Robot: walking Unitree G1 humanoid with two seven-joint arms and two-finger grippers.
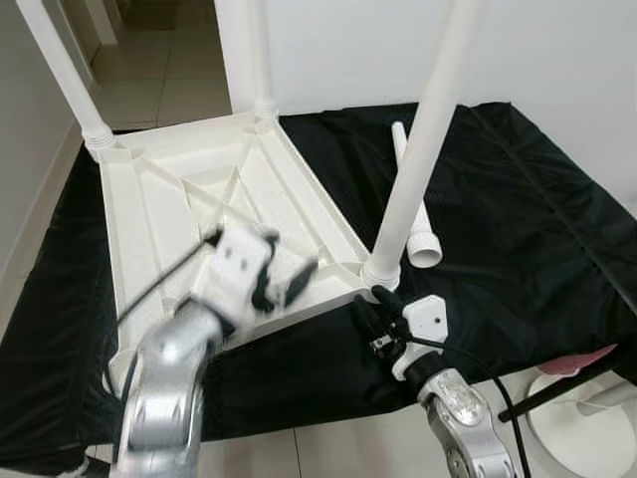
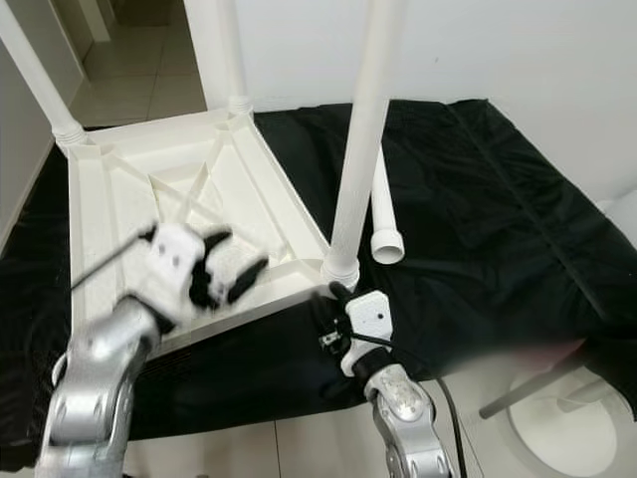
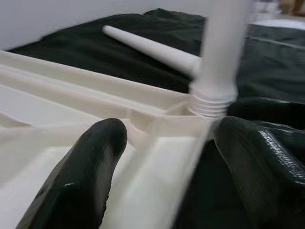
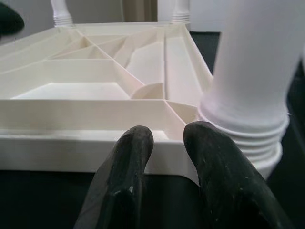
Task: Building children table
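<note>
Lying upside down on the black cloth [image 1: 518, 199], the white tabletop [image 1: 169, 214] carried three upright legs, while a fourth leg [image 1: 418, 229] lay loose on the cloth beside it. The left gripper [image 1: 284, 289], fingers spread, hovered over the tabletop's near rim. The right gripper [image 1: 373, 314], fingers nearly together and gripping nothing, sat just beside the near corner leg [image 1: 418, 149]. A sideways nudge there could probably tilt or unseat that leg. Open cloth lay to the right; the near cloth edge bordered tiled floor [image 1: 338, 448].
</note>
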